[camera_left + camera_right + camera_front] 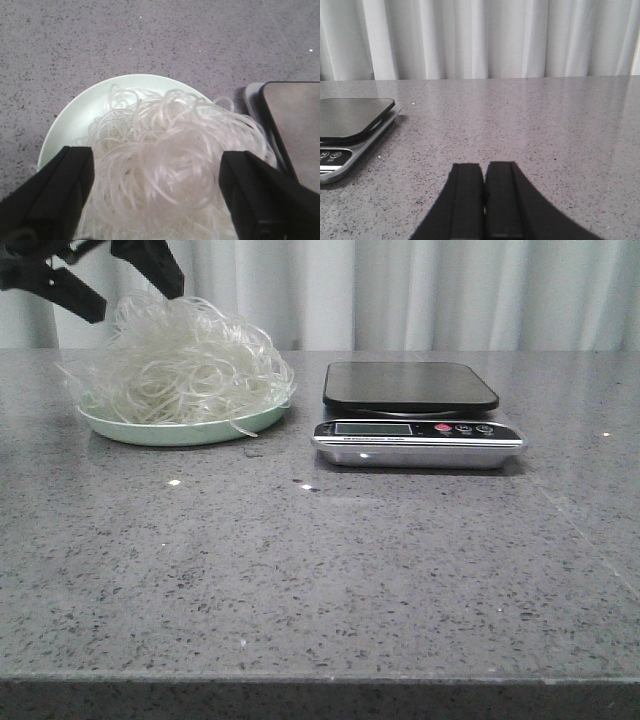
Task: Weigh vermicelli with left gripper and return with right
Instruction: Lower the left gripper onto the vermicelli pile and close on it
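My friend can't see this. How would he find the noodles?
Look at the grey table, on its left side, beside the black kitchen scale. A pale-green plate sits there, and the vermicelli is the fluffy, see-through white tangle of loops piled on it, under the open left gripper.

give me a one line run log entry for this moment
phase: pre-grasp | left gripper: open over vermicelli | vermicelli: on plate | scale: bare | right gripper: shut

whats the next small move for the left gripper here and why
Probably lower the left gripper a little further and close. Its fingers are spread wide on either side of the vermicelli, which sits heaped on the green plate, and the scale platform is bare.
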Robot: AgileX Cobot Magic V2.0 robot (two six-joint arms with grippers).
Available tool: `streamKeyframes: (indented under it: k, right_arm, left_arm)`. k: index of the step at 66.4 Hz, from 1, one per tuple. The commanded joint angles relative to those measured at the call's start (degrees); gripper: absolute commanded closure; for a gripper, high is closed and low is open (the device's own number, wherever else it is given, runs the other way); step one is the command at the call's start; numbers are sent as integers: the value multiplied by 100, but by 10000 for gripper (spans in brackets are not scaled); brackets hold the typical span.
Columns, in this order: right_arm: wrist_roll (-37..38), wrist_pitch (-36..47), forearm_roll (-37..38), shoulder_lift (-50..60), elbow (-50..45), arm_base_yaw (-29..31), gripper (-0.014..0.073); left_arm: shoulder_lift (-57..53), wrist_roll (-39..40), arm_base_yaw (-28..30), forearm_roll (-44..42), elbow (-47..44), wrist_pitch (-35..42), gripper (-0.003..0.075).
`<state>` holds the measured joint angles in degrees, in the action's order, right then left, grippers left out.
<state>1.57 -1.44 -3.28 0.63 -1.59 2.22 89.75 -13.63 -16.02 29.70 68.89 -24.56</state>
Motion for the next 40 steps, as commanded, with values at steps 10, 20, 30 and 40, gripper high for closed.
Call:
streamKeyframes:
  k: [10,20,30,40]
  right_arm:
    - [-3,414,58,83,45,22,444]
    - [-3,414,58,83,45,22,444]
    - [-3,414,58,83,45,22,444]
    - [-3,414,58,83,45,22,444]
  left_arm:
    - [234,-6,-312,195,202,601,153]
    - [450,-6,-364,195,202,550,172]
    - [533,-6,-364,195,202,505,287]
    - [544,-6,-364,195,202,582,475]
